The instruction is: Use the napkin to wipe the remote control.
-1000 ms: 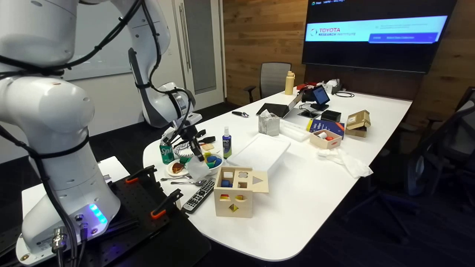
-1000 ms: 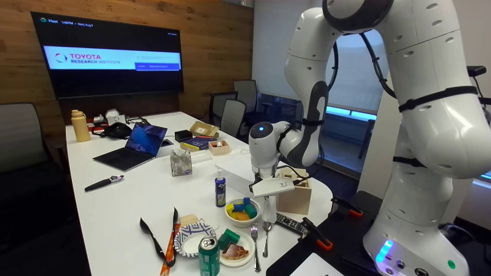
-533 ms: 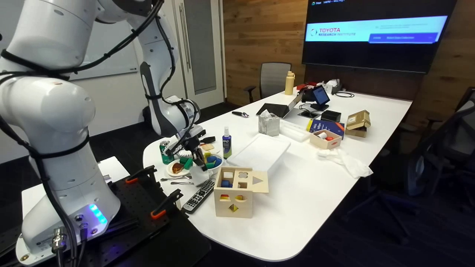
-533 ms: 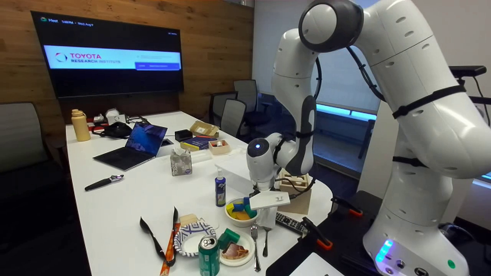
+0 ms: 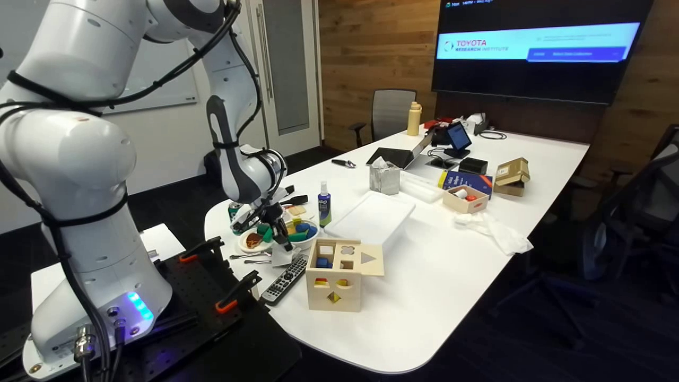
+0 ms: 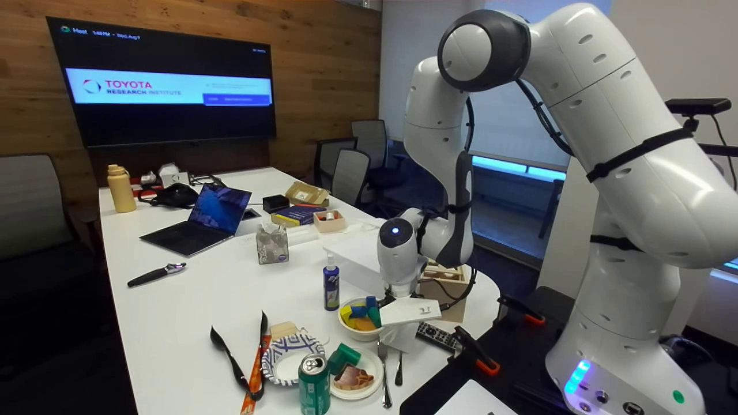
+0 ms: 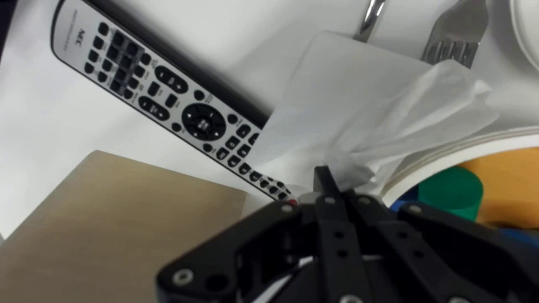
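Observation:
The remote control [image 5: 285, 281] lies on the white table beside the wooden box; it also shows in an exterior view [image 6: 438, 337] and in the wrist view [image 7: 202, 122], buttons up. My gripper [image 7: 334, 185] is shut on the white napkin [image 7: 345, 101], which hangs crumpled from the fingertips. The napkin overlaps the number-key end of the remote in the wrist view; I cannot tell whether it touches it. In an exterior view the gripper [image 5: 288, 246] is low, and the napkin [image 5: 282, 257] is just beyond the remote's far end. The napkin also shows under the wrist camera [image 6: 402, 338].
A wooden shape-sorter box [image 5: 334, 292] stands close beside the remote. A bowl [image 6: 357, 335] of coloured blocks is next to the gripper. A fork [image 6: 386, 383] and a spoon [image 6: 399, 372] lie by a plate [image 6: 369, 392]. A spray bottle [image 6: 331, 288] stands behind the bowl.
My gripper has moved down with the napkin, bringing it lower beside the bowl and over the spoon's head. The remote has not moved.

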Robot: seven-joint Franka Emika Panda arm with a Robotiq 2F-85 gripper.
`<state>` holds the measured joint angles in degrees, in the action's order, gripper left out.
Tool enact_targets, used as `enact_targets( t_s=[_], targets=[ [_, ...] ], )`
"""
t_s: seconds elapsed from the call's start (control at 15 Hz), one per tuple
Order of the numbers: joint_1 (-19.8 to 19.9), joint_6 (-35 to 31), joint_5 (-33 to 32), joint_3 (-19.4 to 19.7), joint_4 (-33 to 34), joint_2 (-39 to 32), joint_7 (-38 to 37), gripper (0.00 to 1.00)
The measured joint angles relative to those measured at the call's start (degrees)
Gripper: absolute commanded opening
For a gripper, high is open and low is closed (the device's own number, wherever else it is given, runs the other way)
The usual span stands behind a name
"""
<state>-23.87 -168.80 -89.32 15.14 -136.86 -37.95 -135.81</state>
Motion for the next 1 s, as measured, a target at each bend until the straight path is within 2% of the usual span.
enact_targets(
  t_s=[0.2, 0.53, 1.0],
  targets=[
    [0.1, -1.1, -2.6, 0.0, 0.1, -0.4, -2.9, 0.0],
    [-0.2, 0.9, -8.6, -0.1, 1.1, -0.2, -14.5, 0.0],
    [0.0, 9.0, -2.8, -1.3, 2.0, 4.1, -13.4, 0.0]
  ],
)
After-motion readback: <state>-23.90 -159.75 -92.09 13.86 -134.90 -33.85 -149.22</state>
